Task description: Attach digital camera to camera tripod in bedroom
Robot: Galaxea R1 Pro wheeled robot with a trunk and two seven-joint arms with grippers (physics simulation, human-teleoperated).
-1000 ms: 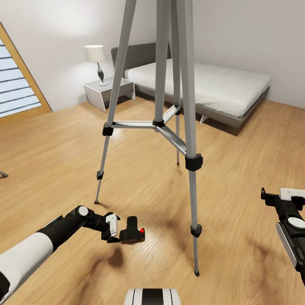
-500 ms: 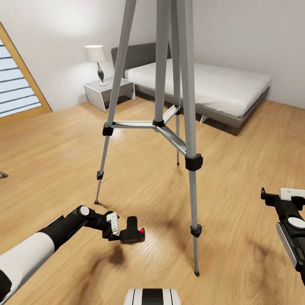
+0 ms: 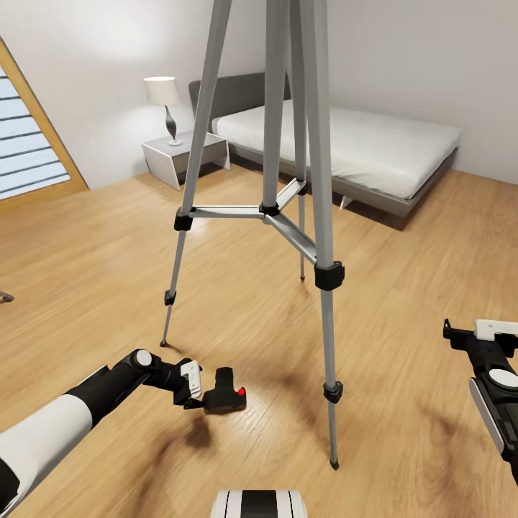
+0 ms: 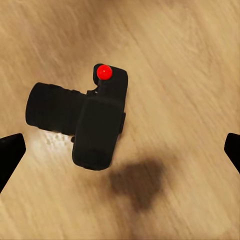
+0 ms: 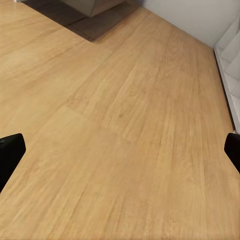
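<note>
The small black digital camera (image 3: 227,393) with its red button lies on the light wood floor, just in front of the camera tripod (image 3: 319,180). The tripod's silver legs stand spread around it, and its head is cut off above the picture. My left gripper (image 3: 200,394) hovers right beside the camera, open. In the left wrist view the camera (image 4: 92,120) sits between the two wide-apart black fingertips (image 4: 10,152), touched by neither. My right gripper (image 3: 452,332) hangs open at the right over bare floor (image 5: 120,150), holding nothing.
In the bedroom, a low grey bed (image 3: 374,144) with a white mattress stands behind the tripod. A grey nightstand (image 3: 183,155) with a lamp (image 3: 162,97) is at its left. A slatted window (image 3: 21,144) slopes at the far left. Open wood floor lies around the tripod.
My left gripper has crept a touch closer to the camera. Nothing else has moved.
</note>
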